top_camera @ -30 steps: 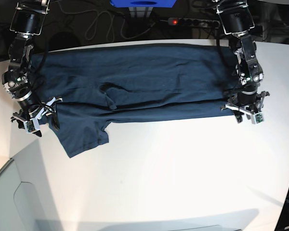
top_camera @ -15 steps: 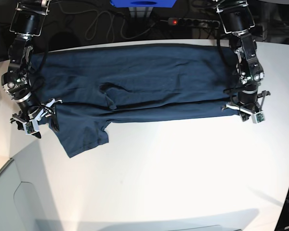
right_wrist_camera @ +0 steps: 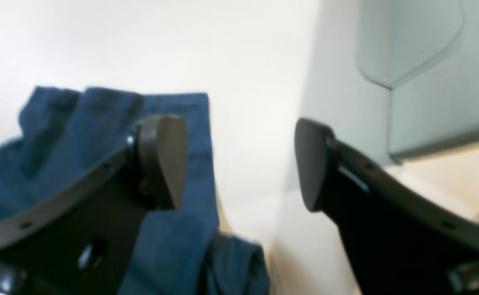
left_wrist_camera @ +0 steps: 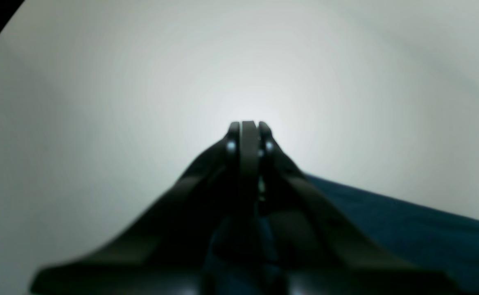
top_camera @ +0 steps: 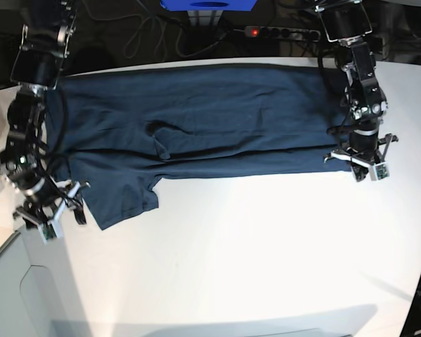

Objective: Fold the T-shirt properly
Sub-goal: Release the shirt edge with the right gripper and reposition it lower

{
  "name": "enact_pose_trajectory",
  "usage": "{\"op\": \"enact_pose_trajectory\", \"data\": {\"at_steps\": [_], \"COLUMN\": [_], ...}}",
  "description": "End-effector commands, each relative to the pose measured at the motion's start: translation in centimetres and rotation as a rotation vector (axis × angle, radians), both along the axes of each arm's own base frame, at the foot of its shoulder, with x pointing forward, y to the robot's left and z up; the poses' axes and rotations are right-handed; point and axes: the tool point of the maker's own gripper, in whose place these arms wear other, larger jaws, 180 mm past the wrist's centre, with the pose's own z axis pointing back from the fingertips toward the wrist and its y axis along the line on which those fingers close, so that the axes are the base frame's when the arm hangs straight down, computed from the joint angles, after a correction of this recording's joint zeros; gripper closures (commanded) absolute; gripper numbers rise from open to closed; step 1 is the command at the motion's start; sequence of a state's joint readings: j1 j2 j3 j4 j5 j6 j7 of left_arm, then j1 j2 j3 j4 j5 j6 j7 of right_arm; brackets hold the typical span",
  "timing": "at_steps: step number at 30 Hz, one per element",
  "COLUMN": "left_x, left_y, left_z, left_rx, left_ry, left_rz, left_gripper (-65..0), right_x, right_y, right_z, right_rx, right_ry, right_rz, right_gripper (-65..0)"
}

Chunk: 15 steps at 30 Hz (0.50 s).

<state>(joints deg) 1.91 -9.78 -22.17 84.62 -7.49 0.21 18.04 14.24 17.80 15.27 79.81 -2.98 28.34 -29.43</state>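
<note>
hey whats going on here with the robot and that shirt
A two-armed robot is folding a navy T-shirt spread across a white table. The left gripper is shut at the shirt's bottom corner; whether it pinches cloth is not clear. The right gripper is open beside the loose sleeve, holding nothing.

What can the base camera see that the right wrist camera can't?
Only the base view shows the whole T-shirt spread across the table, both arms, and the shut left gripper at the shirt's edge. Only the right wrist view shows, close up, the open space between the right gripper's fingertips. Both show blue shirt cloth beside that gripper.
</note>
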Motion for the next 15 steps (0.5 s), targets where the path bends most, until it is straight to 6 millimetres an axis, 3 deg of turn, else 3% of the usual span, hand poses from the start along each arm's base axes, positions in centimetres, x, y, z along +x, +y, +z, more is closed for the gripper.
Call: {"op": "enact_pose_trajectory", "data": {"at_steps": [1,8,15], "left_x": [0.8,0.8,0.8], "left_y": [0.4,0.3,0.6], "left_z": [1.9,2.9,2.6], "left_rx": [0.026,0.037,0.041], "left_ry": [-0.059,-0.081,-0.057], "left_rz": [-0.001,-0.006,-0.005], "left_gripper": [0.0,0.0,0.0], "right_x": [1.2,4.3,4.4], "right_y": [-0.2,0.9,1.7], "right_z": [1.0,-3.1,-4.0], "right_rx": [-0.017,0.015,0.039], "right_ry": [-0.009,0.190,0.214], "right_rz": [0.009,0.026,0.030], "right_gripper": [-39.7,-39.7,-39.7]}}
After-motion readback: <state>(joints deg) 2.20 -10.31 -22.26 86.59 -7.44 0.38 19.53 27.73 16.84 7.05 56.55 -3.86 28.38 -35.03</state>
